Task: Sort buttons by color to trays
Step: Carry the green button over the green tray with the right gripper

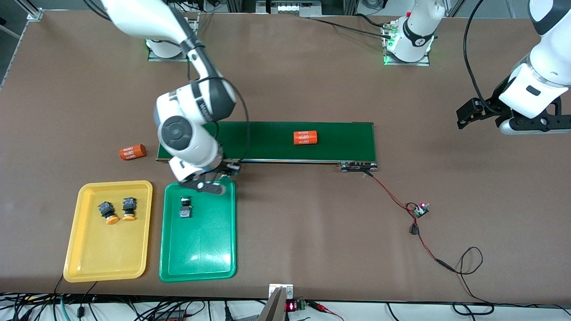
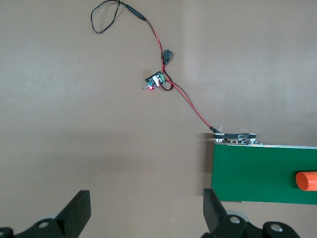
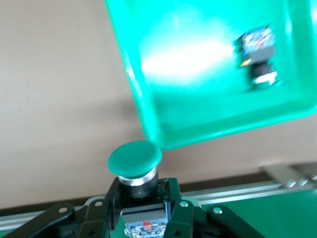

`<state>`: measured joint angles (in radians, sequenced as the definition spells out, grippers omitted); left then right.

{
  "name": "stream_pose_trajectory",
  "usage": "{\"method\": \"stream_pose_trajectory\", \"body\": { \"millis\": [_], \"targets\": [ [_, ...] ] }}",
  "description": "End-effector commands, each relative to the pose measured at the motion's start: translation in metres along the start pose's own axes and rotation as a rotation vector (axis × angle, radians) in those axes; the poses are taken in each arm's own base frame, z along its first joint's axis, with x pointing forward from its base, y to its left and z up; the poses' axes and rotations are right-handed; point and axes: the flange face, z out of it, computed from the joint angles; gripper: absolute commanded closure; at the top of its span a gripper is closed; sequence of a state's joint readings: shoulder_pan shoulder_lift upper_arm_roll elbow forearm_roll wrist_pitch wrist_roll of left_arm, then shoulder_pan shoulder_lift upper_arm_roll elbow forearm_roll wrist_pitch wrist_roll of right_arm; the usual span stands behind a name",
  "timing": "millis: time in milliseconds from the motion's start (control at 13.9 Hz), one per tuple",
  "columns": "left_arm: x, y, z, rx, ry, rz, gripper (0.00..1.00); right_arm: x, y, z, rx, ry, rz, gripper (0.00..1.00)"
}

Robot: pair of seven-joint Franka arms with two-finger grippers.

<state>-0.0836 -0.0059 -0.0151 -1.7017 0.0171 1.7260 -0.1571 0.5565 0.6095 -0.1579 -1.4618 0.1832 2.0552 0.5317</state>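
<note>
My right gripper (image 3: 141, 191) is shut on a green-capped button (image 3: 135, 161), gripping its blocky body with the cap pointing outward. In the front view the right gripper (image 1: 209, 185) hangs over the green tray's (image 1: 200, 249) edge next to the conveyor belt. A second green button (image 1: 185, 207) (image 3: 257, 54) lies in that tray (image 3: 198, 99). Two yellow-orange buttons (image 1: 108, 212) (image 1: 129, 208) lie in the yellow tray (image 1: 107, 263). My left gripper (image 1: 473, 113) (image 2: 147, 203) waits open and empty over bare table at the left arm's end.
A long dark-green conveyor belt (image 1: 267, 140) carries an orange "4680" cylinder (image 1: 305, 137). Another such cylinder (image 1: 132, 152) lies on the table beside the belt's end. A small circuit board (image 1: 420, 209) on red-black wires sits toward the left arm's end.
</note>
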Motion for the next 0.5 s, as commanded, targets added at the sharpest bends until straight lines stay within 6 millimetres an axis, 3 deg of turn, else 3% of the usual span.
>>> {"method": "stream_pose_trajectory", "body": {
  "millis": [0, 215, 431],
  "targets": [
    [-0.001, 0.003, -0.010, 0.017, 0.005, 0.010, 0.00, 0.030, 0.017, 0.010, 0.010, 0.013, -0.057, 0.95],
    [-0.002, 0.001, -0.009, 0.020, -0.010, 0.011, 0.00, 0.056, 0.038, 0.043, 0.015, 0.059, -0.116, 0.95],
    [-0.002, 0.000, -0.009, 0.022, -0.012, 0.008, 0.00, 0.066, 0.038, 0.078, 0.016, 0.102, -0.157, 0.95]
  ]
}}
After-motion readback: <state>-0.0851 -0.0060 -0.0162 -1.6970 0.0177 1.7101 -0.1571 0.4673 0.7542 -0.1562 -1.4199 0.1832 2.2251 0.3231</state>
